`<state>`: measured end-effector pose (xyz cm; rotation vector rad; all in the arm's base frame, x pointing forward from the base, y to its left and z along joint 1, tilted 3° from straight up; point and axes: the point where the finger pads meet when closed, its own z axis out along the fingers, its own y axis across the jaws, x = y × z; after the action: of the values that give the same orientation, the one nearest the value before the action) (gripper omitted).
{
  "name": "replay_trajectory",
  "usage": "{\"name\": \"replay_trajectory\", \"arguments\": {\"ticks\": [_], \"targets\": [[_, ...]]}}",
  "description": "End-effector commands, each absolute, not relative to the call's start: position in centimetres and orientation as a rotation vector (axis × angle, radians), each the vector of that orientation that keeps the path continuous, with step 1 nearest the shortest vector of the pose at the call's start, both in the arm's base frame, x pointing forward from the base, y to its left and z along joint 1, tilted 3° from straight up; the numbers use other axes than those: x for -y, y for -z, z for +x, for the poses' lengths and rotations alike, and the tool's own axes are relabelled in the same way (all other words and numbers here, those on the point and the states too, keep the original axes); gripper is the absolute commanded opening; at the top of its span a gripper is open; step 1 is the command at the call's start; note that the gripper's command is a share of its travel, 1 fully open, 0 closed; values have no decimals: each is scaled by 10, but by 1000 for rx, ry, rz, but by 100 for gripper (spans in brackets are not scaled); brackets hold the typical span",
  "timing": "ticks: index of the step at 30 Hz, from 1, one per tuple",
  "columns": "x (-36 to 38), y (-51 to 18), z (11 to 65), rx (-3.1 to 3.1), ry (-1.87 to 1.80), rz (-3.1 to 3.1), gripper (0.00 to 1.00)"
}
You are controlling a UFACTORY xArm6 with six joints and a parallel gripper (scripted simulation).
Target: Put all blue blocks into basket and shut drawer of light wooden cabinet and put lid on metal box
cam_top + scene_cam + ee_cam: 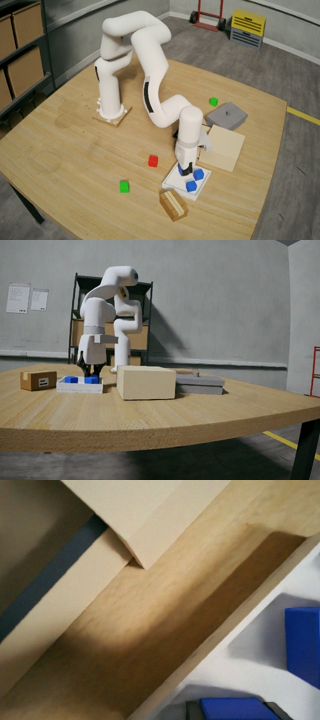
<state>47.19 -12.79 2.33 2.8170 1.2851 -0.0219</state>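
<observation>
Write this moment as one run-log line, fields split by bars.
gripper: shut on blue block | place: low over white basket | inside: two other blue blocks | metal box lid: on

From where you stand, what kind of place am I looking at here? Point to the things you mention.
Probably a workshop or robot test room: a dark shelf rack (49,51) (150,317) with cardboard boxes, a red hand truck (209,14) (313,369) and stacked crates (247,28) by the wall.

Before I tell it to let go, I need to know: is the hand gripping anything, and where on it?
Yes, a blue block: the hand has it pinched by two opposite sides, between its fingertips.
</observation>
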Motion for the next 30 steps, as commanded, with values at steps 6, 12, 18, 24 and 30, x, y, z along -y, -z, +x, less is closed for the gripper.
{"name": "replay_trajectory", "arguments": {"ticks": [6, 12, 18, 24, 30], "targets": [[128, -23, 472, -1285, 21, 2816, 0], [128, -23, 472, -1285, 21, 2816, 52], [128, -23, 472, -1285, 21, 2816, 52], [128, -23, 472, -1285, 21, 2816, 52], [128, -23, 472, -1285, 21, 2816, 52]]}}
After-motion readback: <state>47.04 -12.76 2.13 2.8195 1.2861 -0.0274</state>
